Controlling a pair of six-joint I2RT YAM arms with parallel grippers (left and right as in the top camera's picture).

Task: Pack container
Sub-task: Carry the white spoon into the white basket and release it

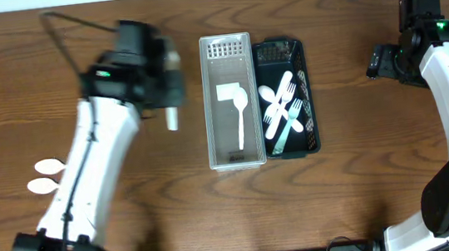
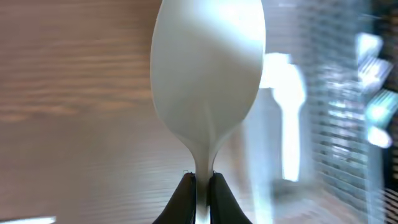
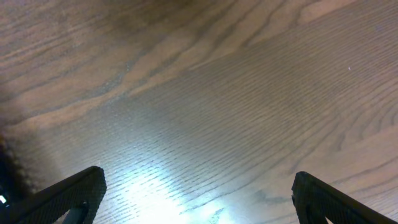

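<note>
Wood table (image 1: 363,169); the right wrist view showed only its grain. Right gripper (image 3: 199,199) had its fingers wide apart, nothing between them, parked well off from both trays.

Clear tray (image 1: 224,138) sat mid-table with one white spoon (image 1: 240,111) lying lengthwise in it. Black tray (image 1: 277,51) touched its right side and held a heap of white forks and spoons (image 1: 283,107). Two spare spoons (image 1: 47,167) lay far left on the table.

Left gripper (image 2: 200,186) was clamped on the handle of a white plastic spoon (image 2: 208,74), bowl pointing away from the fingers. The overhead view put it just left of the clear tray, not yet over it. Left wrist view was blurred.

Handling, my read: very light, thin moulded plastic, stiff but with some flex. The surface looked smooth, so it could swivel in a narrow pinch. The flat handle was the place to hold; the curved bowl would slip. Not fragile, so a low drop into the tray should do.
</note>
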